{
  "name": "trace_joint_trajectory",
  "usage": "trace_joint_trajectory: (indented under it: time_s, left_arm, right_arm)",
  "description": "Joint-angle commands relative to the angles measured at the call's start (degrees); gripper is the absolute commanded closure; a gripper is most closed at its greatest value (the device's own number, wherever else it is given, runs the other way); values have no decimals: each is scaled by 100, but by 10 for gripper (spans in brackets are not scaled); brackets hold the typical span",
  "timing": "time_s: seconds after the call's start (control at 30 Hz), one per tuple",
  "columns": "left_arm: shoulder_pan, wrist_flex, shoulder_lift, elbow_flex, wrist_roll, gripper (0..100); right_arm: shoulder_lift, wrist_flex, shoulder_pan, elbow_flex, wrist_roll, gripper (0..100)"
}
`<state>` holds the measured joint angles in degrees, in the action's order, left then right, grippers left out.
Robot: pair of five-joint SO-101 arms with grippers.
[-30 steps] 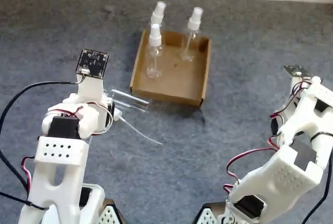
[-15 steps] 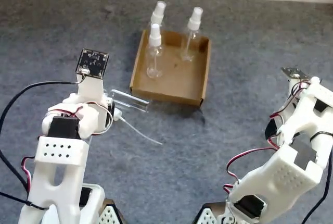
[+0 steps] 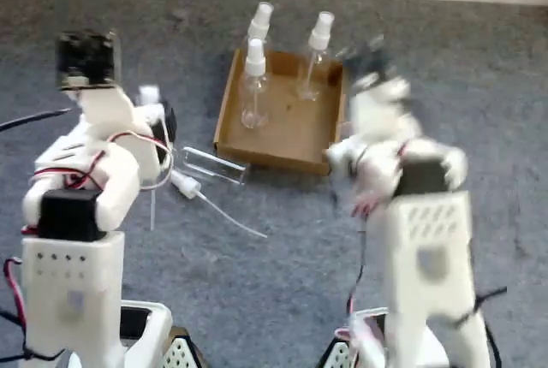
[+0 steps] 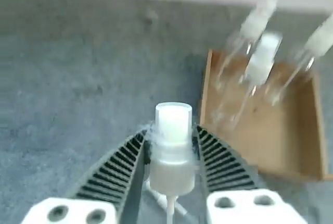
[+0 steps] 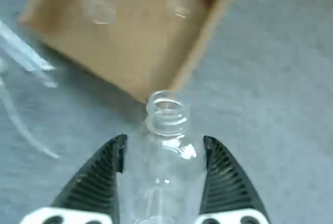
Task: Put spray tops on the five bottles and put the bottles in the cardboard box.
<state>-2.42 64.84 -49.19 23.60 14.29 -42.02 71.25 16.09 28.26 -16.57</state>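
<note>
The left gripper is closed partway around a white spray top, its ribbed jaws pressing the collar from both sides, nozzle cap upward and the thin dip tube hanging down between them. It is held up above the grey surface, to the left of the cardboard box. The right gripper is clamped on a clear bottle with an open neck and no top, held upright near the box's near right corner.

Two capped bottles stand in the box, one at its left side and one at the back right. A third capped bottle shows at the far left corner; whether it stands inside cannot be told. An uncapped bottle lies on the surface just beside the box's near left corner, with a loose spray top by it
</note>
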Motion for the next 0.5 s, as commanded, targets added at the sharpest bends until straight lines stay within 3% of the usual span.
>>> trace_joint_trajectory:
  time_s: [0.0, 0.13, 0.23, 0.33, 0.47]
  left_arm:
    - [48, -26, -145, -804, 765, 996]
    - [-189, -26, -295, -1358, 1670, 996]
    - [-382, -18, -716, -1332, 1969, 996]
    - [-400, -35, -1253, -699, 2004, 996]
    - [-409, -853, -2070, 769, 2022, 996]
  right_arm:
    - [-1235, -971, 1086, 1393, 334, 995]
    - [-1578, -1807, 1824, 2413, 501, 995]
    - [-1604, -2325, 2185, 2800, 484, 995]
    - [-1613, -2536, 2519, 2897, 484, 995]
    - [-1613, -2598, 3169, 2914, 484, 995]
